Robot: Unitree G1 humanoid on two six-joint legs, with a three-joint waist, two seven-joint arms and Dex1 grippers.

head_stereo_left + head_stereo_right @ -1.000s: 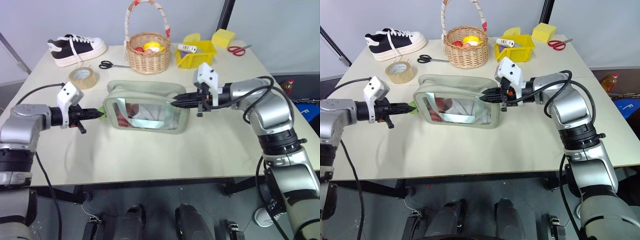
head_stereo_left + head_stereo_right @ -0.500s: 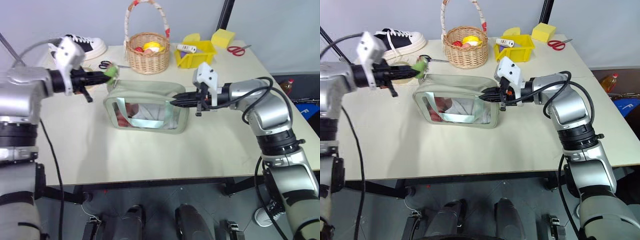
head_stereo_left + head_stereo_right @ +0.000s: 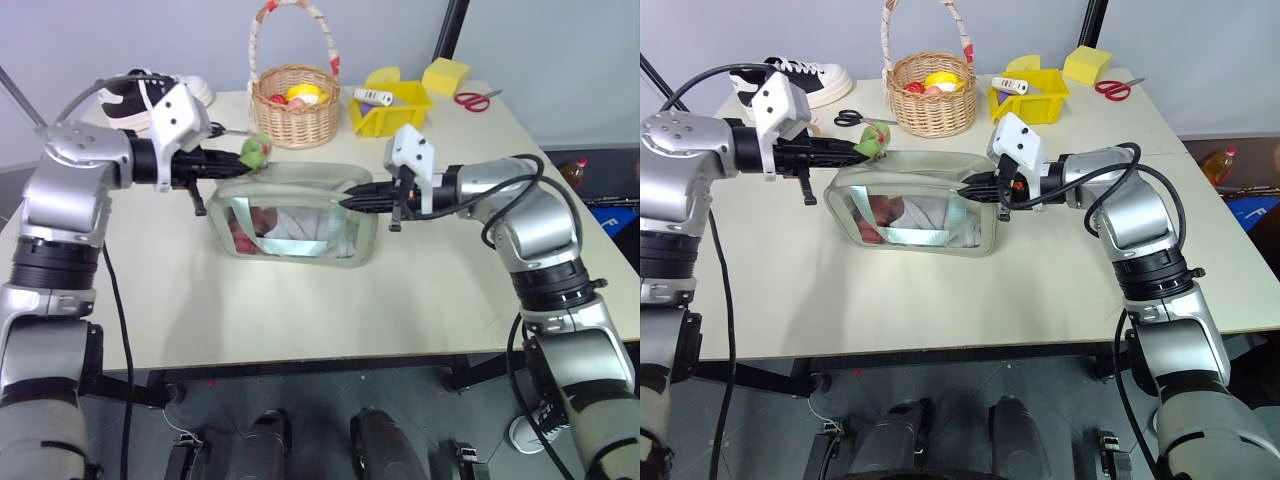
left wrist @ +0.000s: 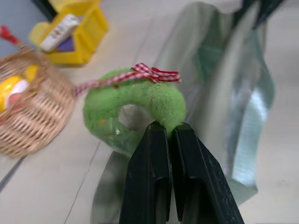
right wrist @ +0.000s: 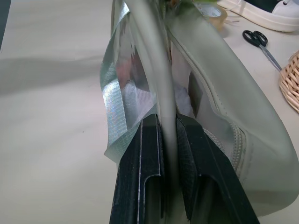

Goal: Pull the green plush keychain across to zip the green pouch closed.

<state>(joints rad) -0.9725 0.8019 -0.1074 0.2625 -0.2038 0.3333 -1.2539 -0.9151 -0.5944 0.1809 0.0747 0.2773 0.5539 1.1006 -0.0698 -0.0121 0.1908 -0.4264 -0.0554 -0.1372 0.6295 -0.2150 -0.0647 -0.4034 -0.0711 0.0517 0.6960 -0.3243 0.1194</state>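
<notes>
The green pouch [image 3: 295,215] stands on the table's middle with its clear window facing me. The green plush keychain [image 3: 256,150], a fuzzy lime ring with a red checked ribbon [image 4: 154,73], hangs just above the pouch's back left top edge. My left gripper [image 3: 240,155] is shut on the ring's rim [image 4: 135,112], reaching in from the left. My right gripper [image 3: 348,203] is shut on the pouch's right end. In the right wrist view its fingers [image 5: 140,154] pinch the pouch's pale green rim [image 5: 154,70].
Behind the pouch stand a wicker basket [image 3: 297,105] with toys and a yellow bin [image 3: 395,105]. A yellow block [image 3: 446,75] and red scissors [image 3: 478,98] lie at the back right. A shoe [image 3: 805,75] and black scissors [image 3: 850,118] lie at the back left.
My left gripper has carried the keychain up and to the right, from the pouch's left end to above its back left top. The right gripper has stayed on the pouch's right end.
</notes>
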